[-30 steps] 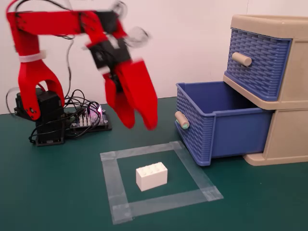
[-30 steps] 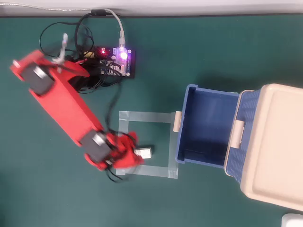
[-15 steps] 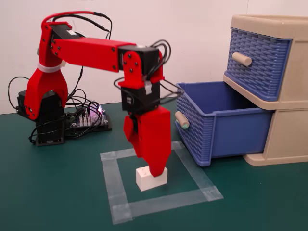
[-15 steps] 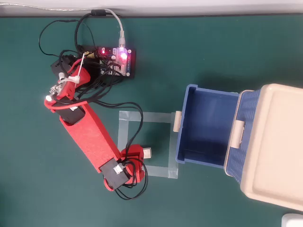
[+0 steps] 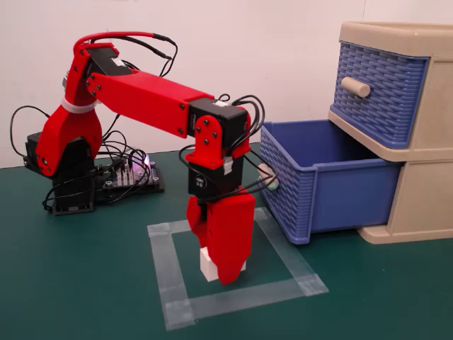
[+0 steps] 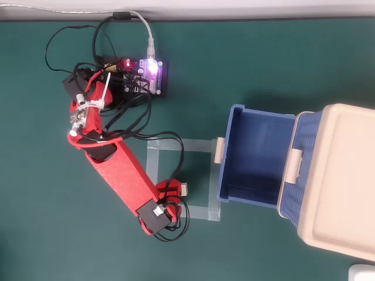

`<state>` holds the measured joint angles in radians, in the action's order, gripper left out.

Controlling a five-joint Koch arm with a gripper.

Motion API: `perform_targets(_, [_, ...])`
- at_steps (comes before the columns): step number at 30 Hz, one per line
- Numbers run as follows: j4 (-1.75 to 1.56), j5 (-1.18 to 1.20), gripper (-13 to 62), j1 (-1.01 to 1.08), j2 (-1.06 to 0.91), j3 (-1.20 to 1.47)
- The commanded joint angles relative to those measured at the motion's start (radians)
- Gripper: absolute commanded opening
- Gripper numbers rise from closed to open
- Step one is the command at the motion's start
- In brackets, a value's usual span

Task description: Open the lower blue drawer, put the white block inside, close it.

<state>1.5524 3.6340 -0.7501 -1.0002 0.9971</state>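
The white block [image 5: 206,262] rests on the green mat inside a taped square [image 5: 241,296]. My red gripper [image 5: 221,273] points straight down over it. The front jaw hides most of the block and the other jaw's tip, so the grip cannot be read. From overhead only one end of the block [image 6: 184,189] sticks out from under the gripper [image 6: 176,191]. The lower blue drawer [image 5: 340,185] stands pulled out to the left, its inside [image 6: 258,158] bare, its green-tipped handle [image 5: 266,181] facing the arm.
The beige cabinet [image 5: 425,205] stands at the right with its upper blue drawer [image 5: 379,88] shut. A lit circuit board [image 6: 146,75] and loose cables [image 5: 113,152] lie by the arm's base at the back left. A white object [image 6: 362,273] shows at the overhead view's lower right corner.
The gripper swung across and came down from high above the mat, open, onto the white block; over the last half second it sank lower around it. The block and drawer stayed put.
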Motion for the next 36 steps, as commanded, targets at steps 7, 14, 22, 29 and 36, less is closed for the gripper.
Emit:
perform_targets(7, [0.021,-0.051,-8.2,-0.003,-0.035,-0.023])
perform_targets(14, [0.230,-0.123,-8.2,-0.009,-0.321,-0.037])
perform_targets(22, [0.281,-0.199,-8.1,-0.222,-0.566,-0.046])
perform_targets(29, [-0.034,-0.189,-8.0,-0.525,-0.414,-0.218])
perform_targets(36, [-0.109,-0.187,-7.6,-0.534,-0.222,-0.380])
